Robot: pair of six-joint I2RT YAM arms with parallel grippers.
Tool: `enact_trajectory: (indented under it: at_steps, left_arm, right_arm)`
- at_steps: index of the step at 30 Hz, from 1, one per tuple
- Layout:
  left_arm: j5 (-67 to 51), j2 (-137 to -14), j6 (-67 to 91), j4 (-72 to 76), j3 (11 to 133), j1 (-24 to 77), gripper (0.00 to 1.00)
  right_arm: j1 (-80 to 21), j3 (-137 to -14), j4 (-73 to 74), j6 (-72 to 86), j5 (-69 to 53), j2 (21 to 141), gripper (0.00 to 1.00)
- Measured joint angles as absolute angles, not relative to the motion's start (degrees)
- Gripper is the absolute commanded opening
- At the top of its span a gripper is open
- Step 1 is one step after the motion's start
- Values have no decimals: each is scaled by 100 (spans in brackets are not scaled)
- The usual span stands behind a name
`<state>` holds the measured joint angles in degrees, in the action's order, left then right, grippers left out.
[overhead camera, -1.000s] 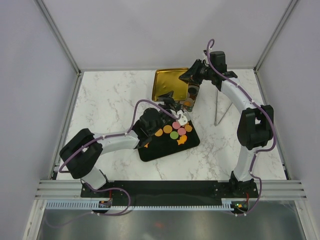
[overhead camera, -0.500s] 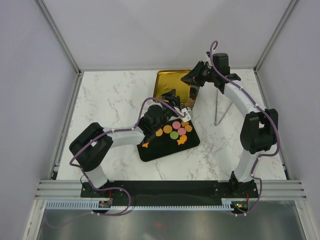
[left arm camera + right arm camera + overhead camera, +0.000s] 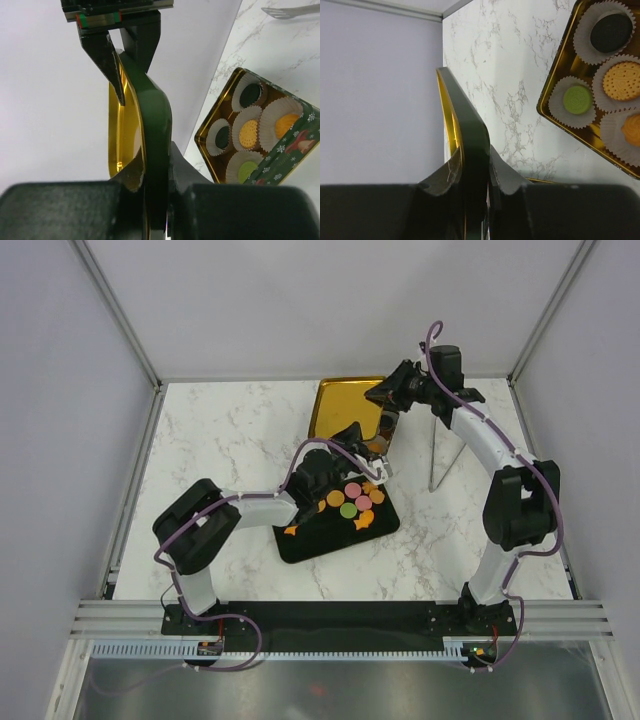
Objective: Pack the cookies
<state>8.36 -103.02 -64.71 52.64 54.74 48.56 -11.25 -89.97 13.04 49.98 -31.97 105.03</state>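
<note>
A tin lid (image 3: 340, 405), gold inside and dark green outside, is held in the air above the back of the table. My left gripper (image 3: 155, 172) is shut on its near rim, and my right gripper (image 3: 472, 170) is shut on its right rim (image 3: 120, 75). Beside it lies the open tin (image 3: 290, 150), holding cookies in pale paper liners: dark (image 3: 611, 32), green (image 3: 576, 98) and orange (image 3: 622, 80). More cookies (image 3: 350, 502), orange, pink and green, lie on a black tray (image 3: 315, 540) in front of the tin.
A thin metal utensil (image 3: 445, 455) lies on the marble to the right of the tin, under the right arm. The enclosure's walls and frame posts (image 3: 155, 385) close in the table on three sides.
My left gripper has closed on the lid's near rim. The right gripper has kept its hold and shifted slightly right.
</note>
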Motion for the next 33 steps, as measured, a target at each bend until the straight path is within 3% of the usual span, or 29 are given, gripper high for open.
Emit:
enact_trajectory:
  at_steps: [3,6,7,12,17,25,33]
  left_arm:
    - [836,-10324,-6523,5227,5507,4877,2]
    - [819,-10324,-6482,5188,5572,4877,2]
    - [805,-10324,-6392,5127,5634,4877,2]
    - [790,-10309,-5878,4759,6071,4762,2]
    - [683,-10204,-5205,4108,6504,4622,2]
    - [169,-10033,-3887,2899,7203,4130,2]
    - [-405,-10033,-2558,1922,7975,3636,2]
  right_arm:
    - [-1129,-8976,1295,5052,-3094,10462,17]
    - [-1127,-8969,1284,4980,-3022,10447,43]
    - [-1138,-8969,1284,4910,-3020,10442,57]
    - [-1203,-9212,1570,4362,-2624,10429,84]
    - [-1221,-9546,1743,3990,-1765,10263,93]
    - [-1116,-9660,1758,3852,-121,9741,94]
    - [-838,-9657,1811,3695,377,10141,78]
